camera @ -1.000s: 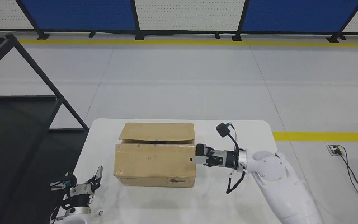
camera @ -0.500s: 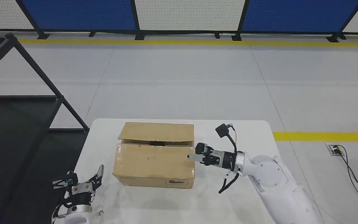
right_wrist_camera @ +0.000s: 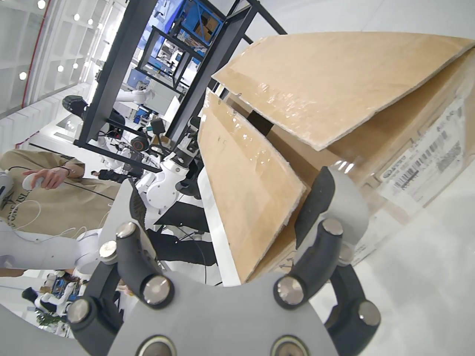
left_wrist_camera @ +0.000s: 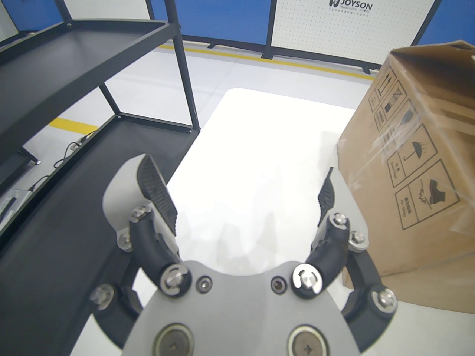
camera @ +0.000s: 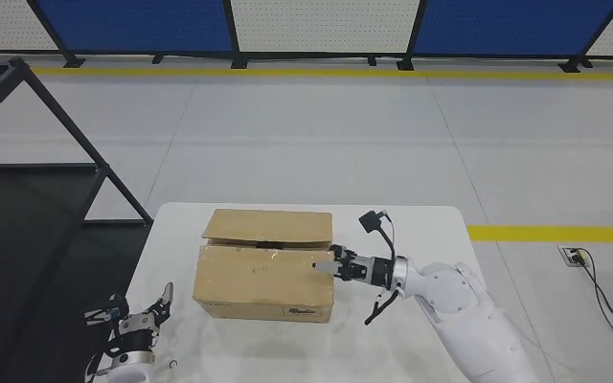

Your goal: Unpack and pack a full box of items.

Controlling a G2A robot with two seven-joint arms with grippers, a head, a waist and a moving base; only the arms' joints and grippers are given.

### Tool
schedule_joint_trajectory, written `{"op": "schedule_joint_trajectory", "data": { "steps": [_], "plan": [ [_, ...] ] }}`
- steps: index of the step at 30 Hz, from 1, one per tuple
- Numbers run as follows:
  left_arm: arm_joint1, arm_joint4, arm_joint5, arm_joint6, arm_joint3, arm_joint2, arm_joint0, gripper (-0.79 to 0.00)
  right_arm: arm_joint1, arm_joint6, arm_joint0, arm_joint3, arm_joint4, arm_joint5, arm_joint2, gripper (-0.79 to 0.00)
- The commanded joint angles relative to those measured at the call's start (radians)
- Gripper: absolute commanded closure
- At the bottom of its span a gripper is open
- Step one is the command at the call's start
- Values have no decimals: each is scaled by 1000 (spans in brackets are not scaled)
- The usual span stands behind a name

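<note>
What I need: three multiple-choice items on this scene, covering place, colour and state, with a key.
1. Where is the left gripper relative to the cardboard box? A. Inside it. B. Beside it, apart. C. On top.
2. The table's colour? A. White. B. Green. C. Black.
3. The box's top flaps are: A. Torn off. B. Flat shut. C. Partly raised, gap between.
Key: 1 B, bare table shows between it and the box; 2 A, its top is white; 3 C, a dark gap shows under the raised flap.

White table (camera: pixel 431 230) with a brown cardboard box (camera: pixel 261 280) on it
</note>
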Motion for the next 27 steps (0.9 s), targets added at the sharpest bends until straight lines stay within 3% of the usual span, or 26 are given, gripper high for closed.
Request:
{"op": "schedule_joint_trajectory", "data": {
  "steps": [1, 3, 5, 6, 10, 13, 27],
  "plan": [
    [-1, -2, 1, 2, 1, -2, 1, -785, -1, 29, 12, 13, 23, -23, -7, -785],
    [-2, -3, 2, 3, 1, -3, 3, -785, -1, 56, 18, 19, 42, -51, -12, -785],
    [-3, -3, 2, 5, 0, -3, 5, -785, 1, 67, 18, 20, 39, -73, -12, -391],
    [-4, -3, 2, 4, 1, -3, 6, -785, 3, 69, 15, 16, 30, -80, -11, -320],
    [-6, 2, 1, 6, -2, 0, 8, -785, 11, 31, -12, -23, -62, -70, -5, -209],
    [-7, 9, 1, 6, -5, 1, 9, -785, 17, -24, -45, -64, -124, -52, 6, -25],
    [-14, 32, -2, 2, -5, 10, 3, -785, 53, -105, -207, -259, -239, -31, 93, 0]
  ]
}}
